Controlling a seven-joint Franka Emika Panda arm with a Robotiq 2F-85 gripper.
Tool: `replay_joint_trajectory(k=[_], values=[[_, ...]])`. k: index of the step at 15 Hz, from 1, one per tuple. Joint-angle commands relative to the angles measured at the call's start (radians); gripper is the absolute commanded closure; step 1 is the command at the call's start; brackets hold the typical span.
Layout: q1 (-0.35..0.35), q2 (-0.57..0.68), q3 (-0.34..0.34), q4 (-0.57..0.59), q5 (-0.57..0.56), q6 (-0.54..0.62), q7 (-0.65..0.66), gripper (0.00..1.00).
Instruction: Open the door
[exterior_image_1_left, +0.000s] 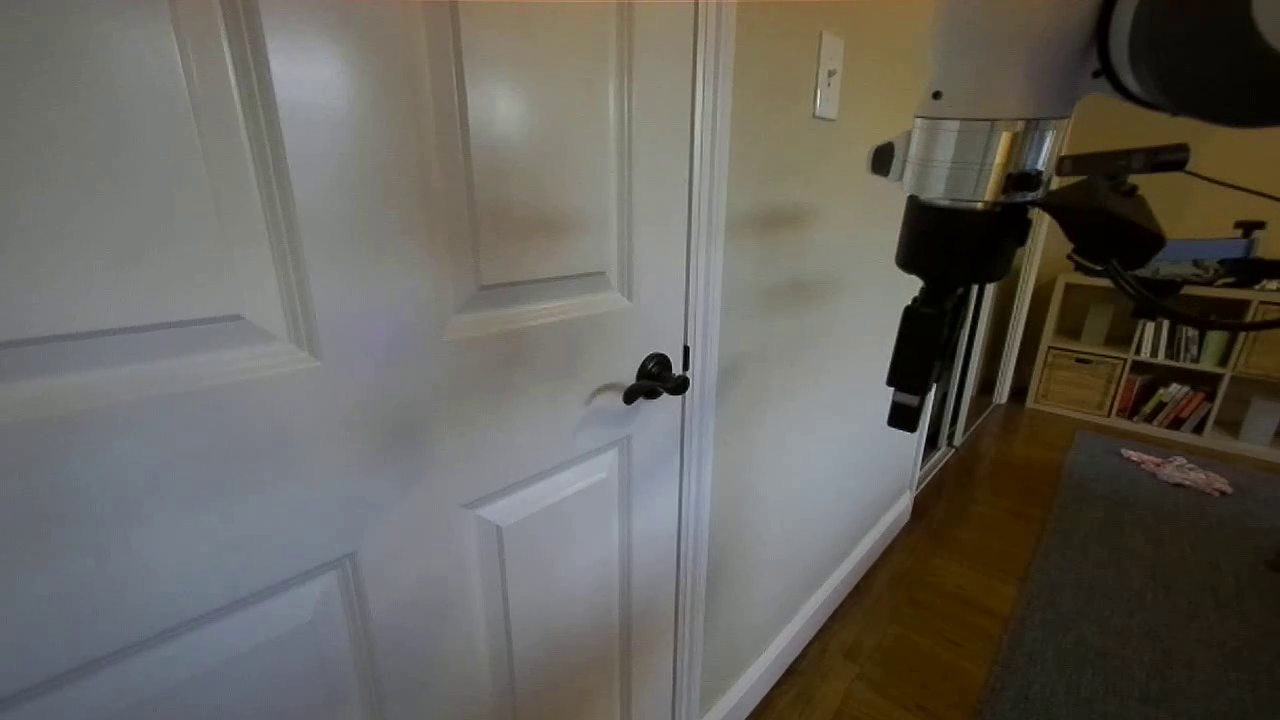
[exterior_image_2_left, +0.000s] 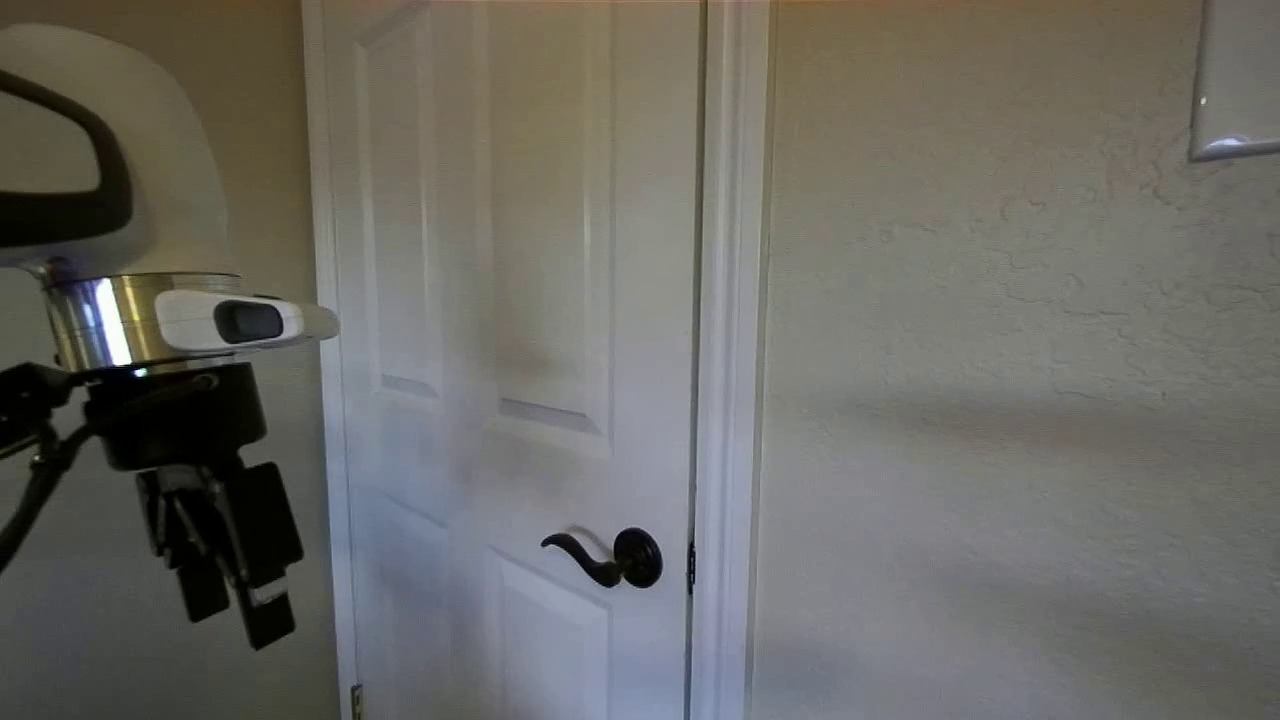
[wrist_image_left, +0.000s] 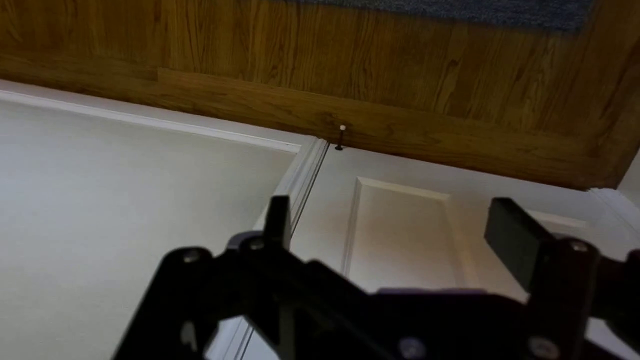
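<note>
The white panelled door (exterior_image_1_left: 380, 440) stands shut in its frame in both exterior views (exterior_image_2_left: 460, 470). Its black lever handle (exterior_image_1_left: 655, 380) sits near the frame side, and its lever (exterior_image_2_left: 580, 556) points away from the frame, roughly level. My gripper (exterior_image_1_left: 905, 415) hangs pointing down, apart from the door and handle. In an exterior view the gripper (exterior_image_2_left: 238, 615) is left of the handle, with its fingertips slightly lower in the picture. In the wrist view the gripper (wrist_image_left: 390, 215) is open with nothing between its fingers. The door's lower panels (wrist_image_left: 400, 230) show beyond them; the handle does not show there.
White door trim (exterior_image_1_left: 706, 400) borders the wall with a light switch (exterior_image_1_left: 828, 75). A doorstop (wrist_image_left: 341, 137) sticks out at the door's bottom. A cube bookshelf (exterior_image_1_left: 1125, 350), a grey rug (exterior_image_1_left: 1130, 600) with a pink cloth (exterior_image_1_left: 1180, 472), and a sliding closet door (exterior_image_1_left: 960, 370) lie farther back.
</note>
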Motion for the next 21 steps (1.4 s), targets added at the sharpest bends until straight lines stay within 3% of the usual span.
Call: replay_joint_trajectory(k=[1,10,16,21], values=[[0.031,0.009,-0.031,0.013,0.001,-0.002,-0.002,0.0],[0.034,0.047,-0.036,0.045,0.026,0.01,0.026,0.0],[0.042,0.2,-0.077,0.199,0.044,0.011,0.22,0.0],[0.052,0.303,-0.13,0.321,0.138,0.015,0.275,0.0]])
